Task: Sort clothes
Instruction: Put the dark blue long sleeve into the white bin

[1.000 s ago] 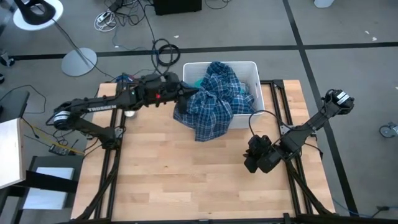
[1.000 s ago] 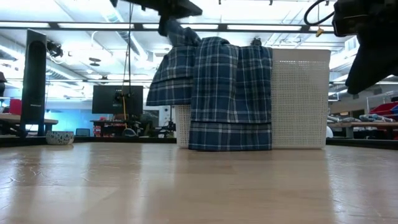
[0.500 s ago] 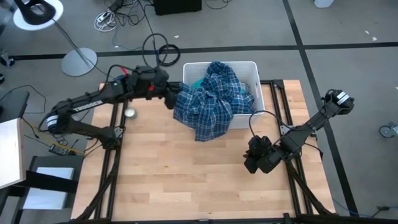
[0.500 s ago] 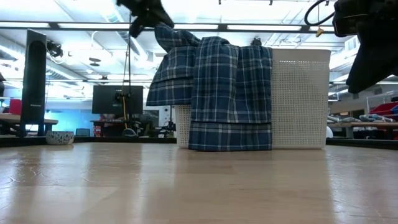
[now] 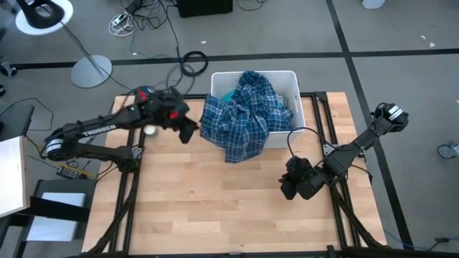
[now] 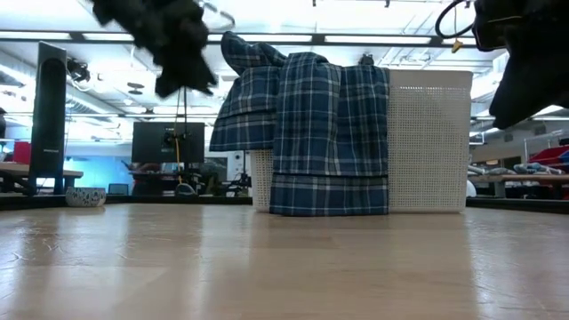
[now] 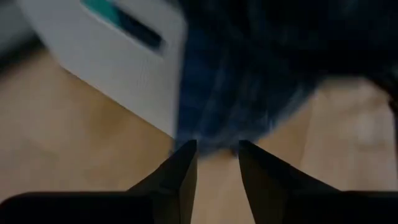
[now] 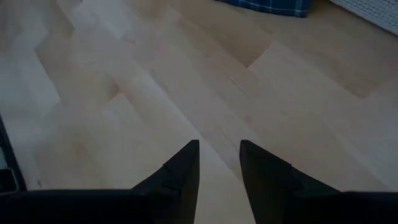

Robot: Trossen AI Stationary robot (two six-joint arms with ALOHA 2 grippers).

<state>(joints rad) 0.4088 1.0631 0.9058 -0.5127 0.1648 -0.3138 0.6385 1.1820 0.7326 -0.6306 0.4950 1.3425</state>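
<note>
The navy plaid shirt (image 5: 242,115) drapes over the white bin (image 5: 294,80) at the worktop's far edge, just beside the released, empty left pincer (image 5: 188,132), with the right pincer (image 5: 287,189), parted and empty, well apart.

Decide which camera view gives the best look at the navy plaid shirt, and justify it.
The low view: the navy plaid shirt hangs full-length down the white bin front to the table. The high view shows it bunched over the bin's rim, the left wrist view only a blur, and the right wrist view just its hem.
</note>
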